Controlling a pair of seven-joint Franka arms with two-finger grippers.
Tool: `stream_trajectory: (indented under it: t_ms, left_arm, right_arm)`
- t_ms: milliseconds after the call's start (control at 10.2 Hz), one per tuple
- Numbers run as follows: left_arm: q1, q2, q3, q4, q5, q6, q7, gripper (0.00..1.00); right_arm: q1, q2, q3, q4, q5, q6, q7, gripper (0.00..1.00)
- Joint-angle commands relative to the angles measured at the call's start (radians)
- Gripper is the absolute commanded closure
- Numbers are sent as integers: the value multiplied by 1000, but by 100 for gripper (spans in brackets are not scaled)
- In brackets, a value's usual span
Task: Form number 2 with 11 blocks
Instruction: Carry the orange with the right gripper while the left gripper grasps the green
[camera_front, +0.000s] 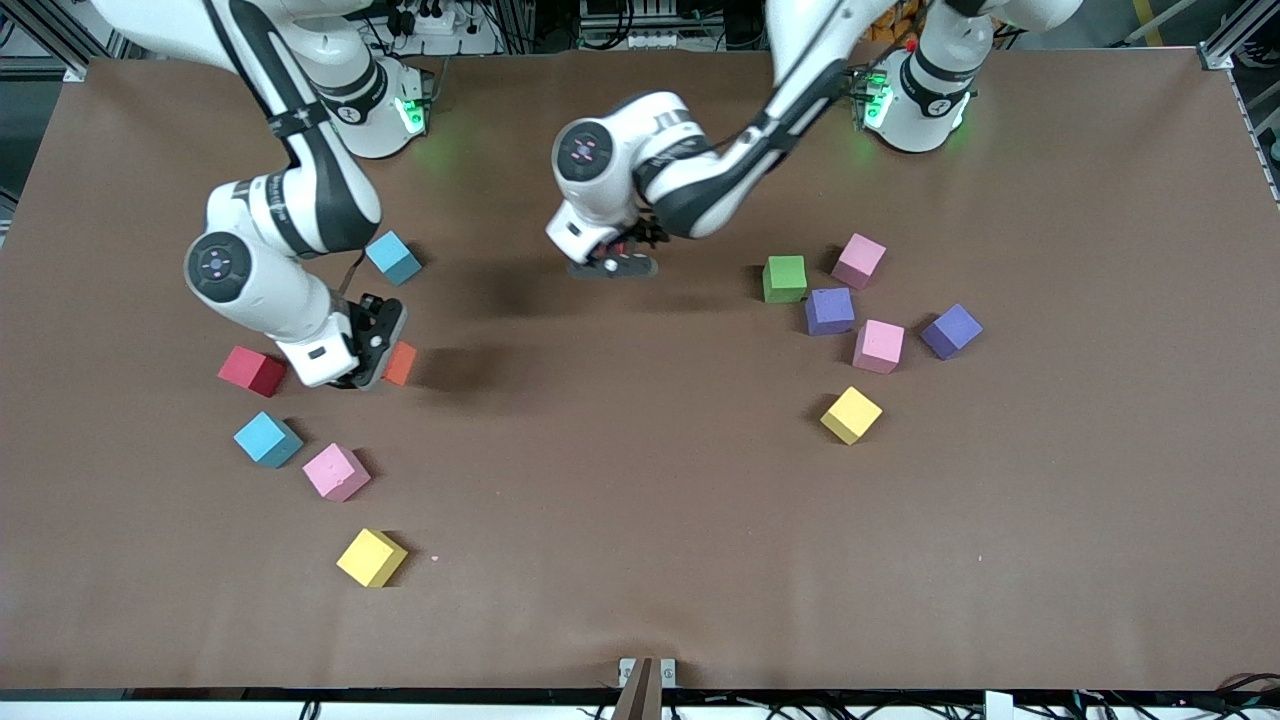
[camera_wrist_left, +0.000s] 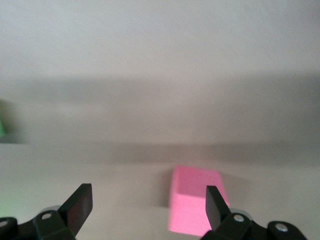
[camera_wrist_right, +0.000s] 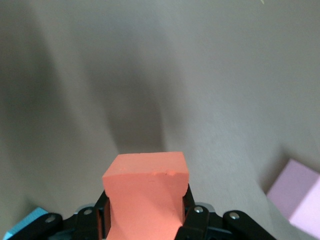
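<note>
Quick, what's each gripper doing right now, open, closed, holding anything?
Left gripper: open, empty, over a red block near the middle.
Right gripper: shut on the orange block, toward the right arm's end of the table.

Counted on the table: twelve blocks. Three pink, two light blue, two yellow, two purple, two red, one green, plus one orange in the right gripper. Two arms, two grippers.
</note>
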Motion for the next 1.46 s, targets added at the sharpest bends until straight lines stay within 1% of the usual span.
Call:
stream_trajectory:
  t_ms: [0,98,195,293,391,586,683,781,879,976,1074,1172,1269,1367]
  left_arm:
    - [119,-182,-19,-247,2,70,8,0]
    - [167,-205,-21,-318,2,83,8,0]
    - [192,-207,-22,-364,3,83,9,0]
    - [243,-210,-24,-419,12,85,46,0]
    - [290,-243,-24,-490,12,113,117,0]
    - [347,-324,-25,-646,12,237,194,0]
    - [379,-328,-25,-666,12,247,222,0]
    - [403,-325,-25,-668,11,249,244,0]
    - [413,-319,-25,-668,0,261,247,0]
    - [431,-319,-27,-679,-18,294,247,0]
    - [431,-311,-36,-682,-26,322,247,0]
    - [431,-297,-38,-687,-26,338,247,0]
    - [430,-289,-41,-685,-26,348,245,0]
    - [430,-289,-47,-684,-28,348,241,0]
  right_arm:
    - [31,-59,-4,-6,27,-61,-34,69]
    - [32,-65,0,-4,27,-86,-50,68]
    - [57,-85,6,-7,29,-92,-51,68]
    - [89,-91,7,-10,29,-97,-46,68]
    - [123,-91,7,-15,29,-88,-43,68]
    - [175,-91,10,-16,29,-92,-47,68]
    - [178,-96,10,-24,29,-95,-61,68]
    - [204,-105,13,-55,32,-88,-64,69]
    - [247,-137,13,-91,38,-83,-48,69]
    - [273,-175,14,-149,51,-70,-38,69]
    - [322,-226,17,-220,53,-31,-31,69]
    - [354,-237,16,-240,53,-11,-26,69]
    - [412,-237,17,-245,58,19,41,69]
    - [490,-240,14,-248,56,29,149,69]
